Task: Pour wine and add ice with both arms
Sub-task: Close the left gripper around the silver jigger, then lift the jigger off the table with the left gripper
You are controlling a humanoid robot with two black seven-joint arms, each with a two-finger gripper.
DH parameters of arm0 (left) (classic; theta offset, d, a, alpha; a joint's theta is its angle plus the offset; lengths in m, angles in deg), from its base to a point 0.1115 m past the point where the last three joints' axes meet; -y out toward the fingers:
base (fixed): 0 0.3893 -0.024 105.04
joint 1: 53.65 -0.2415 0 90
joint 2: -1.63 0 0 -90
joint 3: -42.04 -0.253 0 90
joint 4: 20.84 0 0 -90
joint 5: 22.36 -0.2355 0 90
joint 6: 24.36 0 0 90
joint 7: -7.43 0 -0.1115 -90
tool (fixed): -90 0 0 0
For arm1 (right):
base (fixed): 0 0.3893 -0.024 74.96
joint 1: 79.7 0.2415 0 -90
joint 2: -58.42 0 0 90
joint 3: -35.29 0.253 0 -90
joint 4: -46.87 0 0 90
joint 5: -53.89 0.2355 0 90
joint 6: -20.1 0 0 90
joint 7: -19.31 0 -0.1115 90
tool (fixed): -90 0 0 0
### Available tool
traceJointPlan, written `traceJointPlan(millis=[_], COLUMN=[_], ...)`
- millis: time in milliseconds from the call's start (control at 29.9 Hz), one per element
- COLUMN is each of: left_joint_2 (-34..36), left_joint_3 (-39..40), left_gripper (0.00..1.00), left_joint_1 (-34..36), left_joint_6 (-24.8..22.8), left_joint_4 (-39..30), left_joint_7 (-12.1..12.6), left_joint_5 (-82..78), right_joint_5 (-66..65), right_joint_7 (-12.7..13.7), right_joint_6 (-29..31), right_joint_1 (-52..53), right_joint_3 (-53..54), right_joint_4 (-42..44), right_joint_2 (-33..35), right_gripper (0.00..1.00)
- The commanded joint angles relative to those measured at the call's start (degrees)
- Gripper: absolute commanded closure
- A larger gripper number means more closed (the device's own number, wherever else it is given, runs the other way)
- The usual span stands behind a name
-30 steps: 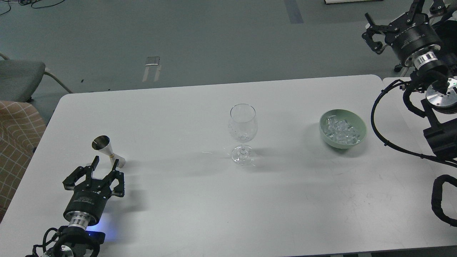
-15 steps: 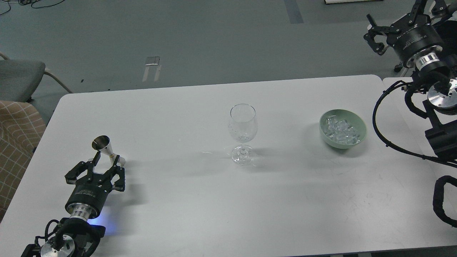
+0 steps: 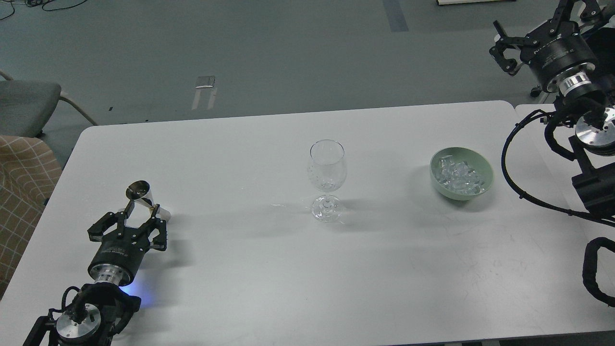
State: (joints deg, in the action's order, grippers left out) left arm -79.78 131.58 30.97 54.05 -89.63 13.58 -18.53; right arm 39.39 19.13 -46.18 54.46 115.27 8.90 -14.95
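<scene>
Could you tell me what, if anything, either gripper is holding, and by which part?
The left gripper grips the jigger at its narrow waist; the right gripper holds nothing.

Clear stemmed wine glass (image 3: 326,180) stood alone mid-surface; broad bare white surface (image 3: 240,269) lay open left, front, behind it. Pale green bowl (image 3: 461,173) sat well right, open passage between them.

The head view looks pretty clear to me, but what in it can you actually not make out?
- Wine: whether the metal jigger holds any; clear liquid, cup too small here.
- Left gripper: whether its fingers already clamp the jigger; the dark fingers overlap it.
- Right gripper: upper fingertips cut off by the top edge.
- Wine glass: whether anything is in it; glare on clear glass.
- Ice: cube count; they blur together in the green bowl.
</scene>
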Motion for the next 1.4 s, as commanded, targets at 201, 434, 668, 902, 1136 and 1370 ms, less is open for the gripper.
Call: traceJointPlan(millis=[201, 434, 668, 902, 1136, 1370], left_joint_2=[0.0, -0.1, -0.1, -0.1, -0.1, 0.0], left_joint_3=[-0.1, 0.1, 0.1, 0.0, 0.0, 0.0], left_gripper=[0.48, 0.48, 0.48, 0.48, 0.56, 0.59], left_joint_1=[1.0, 3.1, 4.2, 5.7, 5.7, 5.7], left_joint_6=[0.1, 0.3, 0.3, 0.3, 0.2, -0.4], left_joint_4=[0.4, 2.8, 3.2, 5.1, 5.3, 5.6], left_joint_7=[-0.1, -0.1, -0.1, -0.1, 0.1, 0.0], left_joint_5=[-0.1, 0.1, 0.1, 0.1, 0.1, 0.1], right_joint_5=[0.0, 0.0, 0.0, 0.0, 0.0, 0.0], right_joint_7=[0.0, 0.0, 0.0, 0.0, 0.0, 0.0], right_joint_6=[0.0, 0.0, 0.0, 0.0, 0.1, 0.1], right_joint_1=[0.0, 0.0, 0.0, -0.2, -0.2, -0.2], right_joint_3=[0.0, 0.0, 0.0, 0.0, 0.0, -0.1], right_joint_4=[0.0, 0.0, 0.0, 0.0, 0.0, 0.0], right_joint_2=[0.1, 0.1, 0.1, 0.1, 0.4, 0.5], right_gripper=[0.0, 0.0, 0.0, 0.0, 0.0, 0.0])
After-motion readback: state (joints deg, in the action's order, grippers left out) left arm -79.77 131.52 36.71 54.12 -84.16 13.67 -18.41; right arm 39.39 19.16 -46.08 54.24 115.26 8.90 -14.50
